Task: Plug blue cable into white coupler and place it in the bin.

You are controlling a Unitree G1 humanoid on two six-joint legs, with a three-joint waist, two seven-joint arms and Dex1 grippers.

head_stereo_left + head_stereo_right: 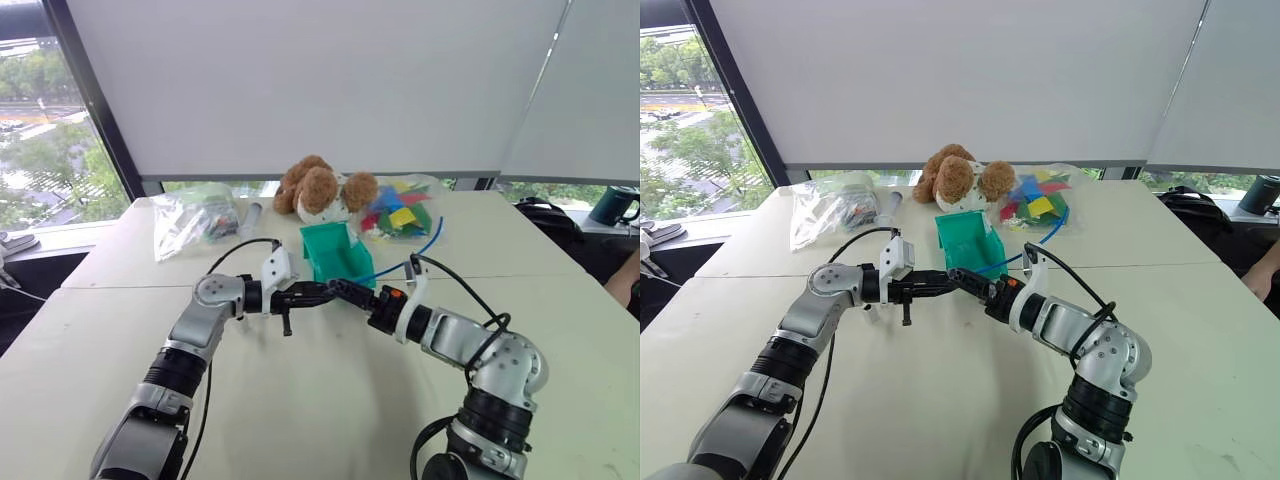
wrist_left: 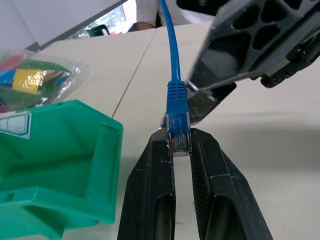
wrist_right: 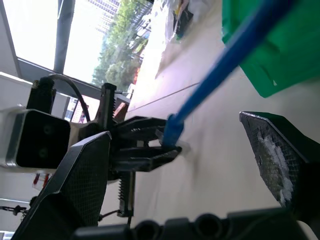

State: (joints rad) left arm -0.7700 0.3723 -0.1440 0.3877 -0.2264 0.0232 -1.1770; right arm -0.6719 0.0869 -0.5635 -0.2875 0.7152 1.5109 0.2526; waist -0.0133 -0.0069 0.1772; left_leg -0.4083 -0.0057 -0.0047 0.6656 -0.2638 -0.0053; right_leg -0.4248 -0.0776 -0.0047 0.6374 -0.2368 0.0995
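Black two-fingered left gripper point(image 2: 181, 150) clamps thin blue cable's point(image 2: 172, 60) clear plug | right gripper point(image 3: 185, 150) gapes wide around it | teal plastic bin point(image 1: 335, 252) at 12 o'clock, behind | brown plush dog point(image 1: 320, 190), clear bags point(image 1: 190, 218) beyond.

Two arms of silver-grey metal segments with black ribbed joint collars and round shoulder-like housings; a loose black cable loops along each. Left gripper point(image 1: 318, 293): white camera block at the wrist, two long matte-black fingers point(image 2: 150, 195) with scuffed edges. Right gripper point(image 1: 342, 290): white wrist bracket, small orange mark, black fingers with honeycomb cut-outs and textured pads point(image 3: 272, 150).
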